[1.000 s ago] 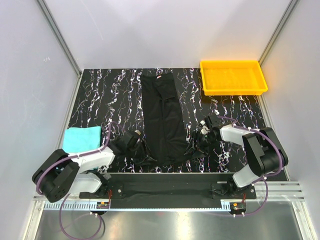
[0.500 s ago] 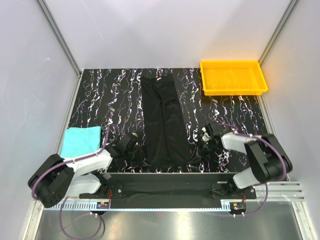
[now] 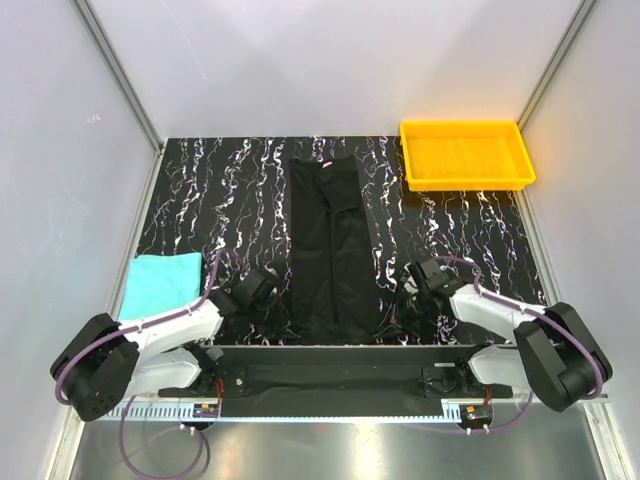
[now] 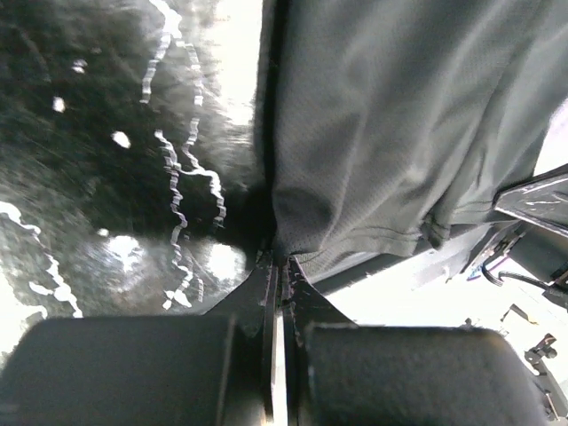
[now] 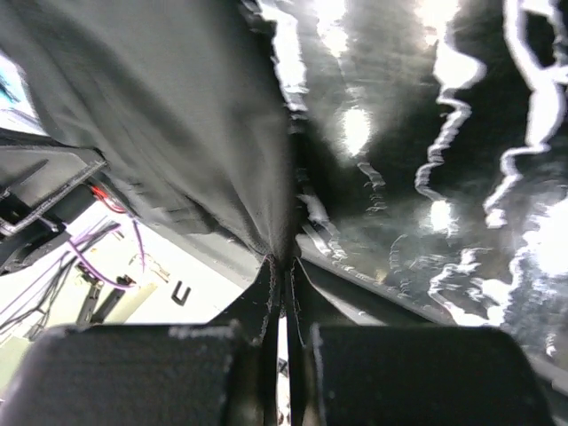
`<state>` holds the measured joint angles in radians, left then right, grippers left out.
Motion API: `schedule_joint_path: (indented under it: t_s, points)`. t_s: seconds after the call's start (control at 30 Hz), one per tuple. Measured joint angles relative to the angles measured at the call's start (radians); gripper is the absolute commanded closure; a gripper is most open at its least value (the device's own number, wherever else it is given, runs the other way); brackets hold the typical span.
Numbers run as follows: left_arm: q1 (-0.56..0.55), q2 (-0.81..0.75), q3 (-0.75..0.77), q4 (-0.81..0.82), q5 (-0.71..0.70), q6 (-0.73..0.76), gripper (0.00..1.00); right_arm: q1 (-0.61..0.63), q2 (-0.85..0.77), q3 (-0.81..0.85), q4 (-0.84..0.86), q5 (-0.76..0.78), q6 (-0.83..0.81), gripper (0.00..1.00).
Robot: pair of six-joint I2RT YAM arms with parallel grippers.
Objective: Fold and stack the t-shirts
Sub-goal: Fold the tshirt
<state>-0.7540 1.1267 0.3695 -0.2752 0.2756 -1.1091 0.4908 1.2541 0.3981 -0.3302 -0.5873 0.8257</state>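
"Top external view: where are the t-shirts seen?"
"The black t-shirt [image 3: 330,250] is laid as a long narrow strip down the middle of the marbled table [image 3: 220,190], with its white neck label [image 3: 323,160] at the far end. The teal t-shirt [image 3: 160,278] is folded at the table's near left edge, well apart from the black one. A yellow tray [image 3: 467,183] is set at the far right corner."
"How are the grippers placed?"
"The left gripper [image 3: 268,297] is lowered beside the strip's near left corner, and the right gripper [image 3: 405,292] beside its near right corner. From above, the dark fingers are lost against black cloth and dark table, so contact cannot be made out there."
"And what is shown by the wrist views?"
"In the left wrist view the left gripper [image 4: 277,263] is seen pressed together, with only a hairline slit left and a hem corner of the black cloth pinched at its tips. Much the same is seen in the right wrist view: the right gripper [image 5: 284,263] is clamped on a gathered corner of the shirt, and the cloth is drawn taut away from it. Most of the shirt is cut off in both views, and the table's marbling is smeared by glare"
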Motion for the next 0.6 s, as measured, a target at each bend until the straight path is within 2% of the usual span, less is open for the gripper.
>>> schedule_joint_path:
  t_s: [0.1,0.27,0.47,0.6]
  points:
    - [0.000,0.000,0.058,-0.048,-0.002,0.010,1.00,0.000,-0.007,0.064,-0.046,0.016,0.000,1.00]
    - [0.087,0.048,0.256,-0.110,0.014,0.065,1.00,-0.035,0.126,0.352,-0.127,0.029,-0.063,1.00]
    - [0.299,0.277,0.531,-0.109,0.058,0.174,1.00,-0.132,0.376,0.643,-0.167,0.026,-0.144,1.00]
    - [0.378,0.461,0.678,-0.112,0.097,0.233,1.00,-0.172,0.549,0.822,-0.200,0.021,-0.187,1.00]
